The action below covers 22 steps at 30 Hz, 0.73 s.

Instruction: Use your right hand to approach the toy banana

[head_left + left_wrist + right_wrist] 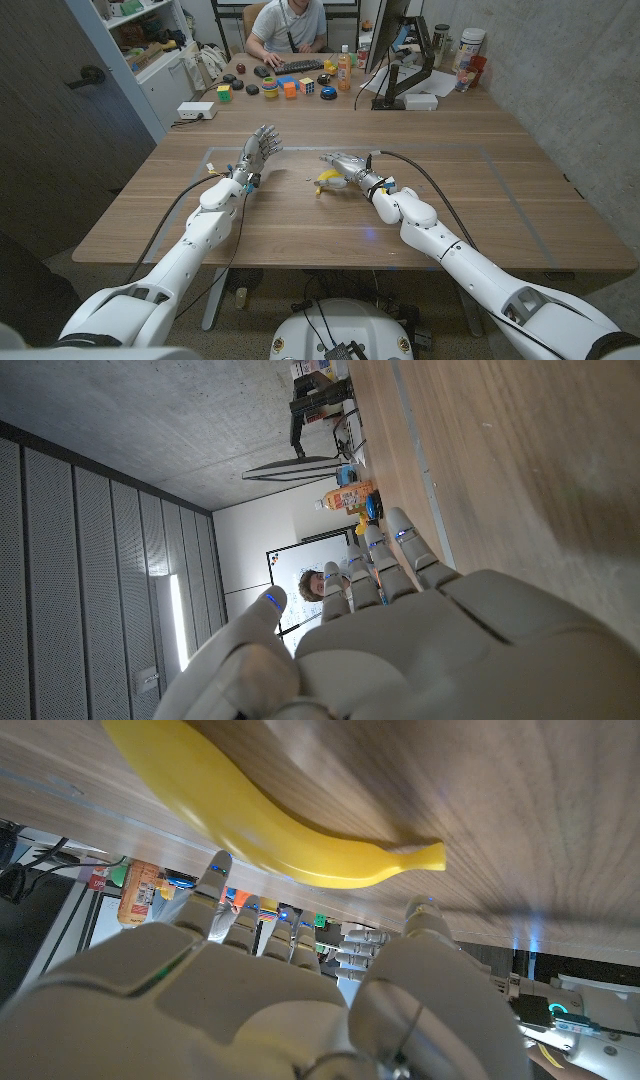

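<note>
The toy banana [327, 180] is found lying on the wooden table [470, 215] near its middle, and the right hand [348, 166] is seen right over it, fingers stretched out above the fruit with nothing held. In the right wrist view the banana [290, 840] is shown lying along the wood just past the fingertips [218, 870], with the thumb to one side of it, so the hand is judged to be set for closing around the fruit rather than merely passing by. Whether any finger is already touching the banana cannot be told. The approach is judged to be nearly done.

The left hand [258, 150] is held raised above the table, well apart from the banana, fingers spread and empty; it is probably kept there so that the right arm's path is left free. In the left wrist view the same hand [400, 630] is seen from behind with fingers extended.

At the far end of the table a person [290, 25] is seated at a keyboard [297, 67], with small coloured toys [285, 88] and an orange bottle [344, 70] set out nearby, out of the working area. No brand, label or writing can be read
</note>
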{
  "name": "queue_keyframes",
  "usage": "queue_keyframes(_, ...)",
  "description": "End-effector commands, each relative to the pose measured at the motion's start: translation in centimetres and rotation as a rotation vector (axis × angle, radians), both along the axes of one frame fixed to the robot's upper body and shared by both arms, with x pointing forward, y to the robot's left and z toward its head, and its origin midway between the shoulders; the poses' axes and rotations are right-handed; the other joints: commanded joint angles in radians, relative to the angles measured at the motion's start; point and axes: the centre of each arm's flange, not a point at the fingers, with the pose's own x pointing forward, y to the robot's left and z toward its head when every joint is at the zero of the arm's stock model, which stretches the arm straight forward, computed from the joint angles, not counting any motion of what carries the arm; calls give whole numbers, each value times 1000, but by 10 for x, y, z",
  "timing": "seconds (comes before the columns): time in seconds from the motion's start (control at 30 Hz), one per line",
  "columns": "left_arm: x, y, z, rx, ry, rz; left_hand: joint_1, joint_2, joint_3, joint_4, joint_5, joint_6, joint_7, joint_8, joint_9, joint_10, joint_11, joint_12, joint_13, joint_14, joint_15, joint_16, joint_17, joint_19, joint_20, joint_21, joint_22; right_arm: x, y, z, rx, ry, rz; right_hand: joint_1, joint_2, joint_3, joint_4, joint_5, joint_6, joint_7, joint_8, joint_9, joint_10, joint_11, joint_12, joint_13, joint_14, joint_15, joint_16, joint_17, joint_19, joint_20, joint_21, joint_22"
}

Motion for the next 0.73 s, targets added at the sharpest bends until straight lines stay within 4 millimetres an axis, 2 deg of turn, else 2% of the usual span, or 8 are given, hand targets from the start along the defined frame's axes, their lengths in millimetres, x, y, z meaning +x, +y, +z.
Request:
queue_keyframes(0.03, 5, -1, 0, 1, 10, 0, 1, 20, 7, 0, 4, 3, -8, 5, 3, 8, -1, 5, 5, 7, 3, 5, 5, 7, 1, 5, 5, 3, 0, 0, 9, 13, 22, -6, -3, -12, 3, 4, 8, -3, 4, 4, 1, -1, 3, 6, 7, 5, 3, 4, 18, 4, 4, 2)
queue_keyframes(0.4, 10, -3, 2, 6, 14, -4, 1, 20, 7, 0, 4, 3, -8, 5, 3, 8, -1, 5, 5, 7, 3, 5, 5, 7, 1, 5, 5, 8, -2, 1, 12, 22, 21, -17, -8, -24, 9, 3, 13, -2, 4, 4, 9, 3, 6, 6, 11, 2, 2, 4, 29, 5, 1, 1)
queue_keyframes(0.73, 15, -7, 5, 11, 16, -11, 1, 20, 7, 0, 4, 3, -8, 5, 3, 8, -1, 5, 5, 7, 3, 5, 5, 7, 1, 5, 5, 10, -4, 3, 22, 23, 21, -18, -7, -29, 10, 3, 18, -3, 4, 5, 14, -3, 7, 6, 12, -6, 1, 4, 32, 6, -3, 0)
